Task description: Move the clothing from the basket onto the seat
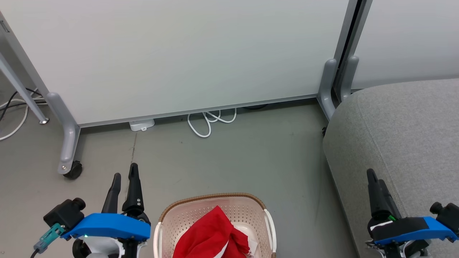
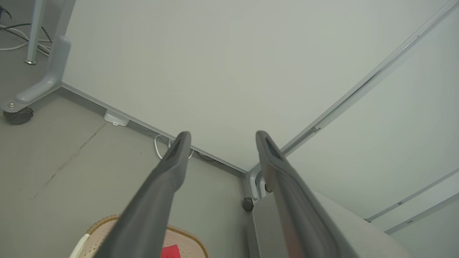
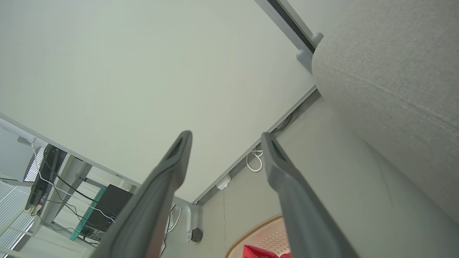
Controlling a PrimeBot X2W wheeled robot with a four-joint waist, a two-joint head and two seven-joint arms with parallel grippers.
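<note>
Lying in the basket (image 1: 215,196), clothing (image 1: 209,233) untouched; left tool (image 1: 124,171), right tool (image 1: 375,177) spread.

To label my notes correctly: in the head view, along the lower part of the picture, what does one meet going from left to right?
left hand → basket → right hand. The clothing lies inside the basket, and the seat spreads behind the right hand, so both are left out of the order.
</note>
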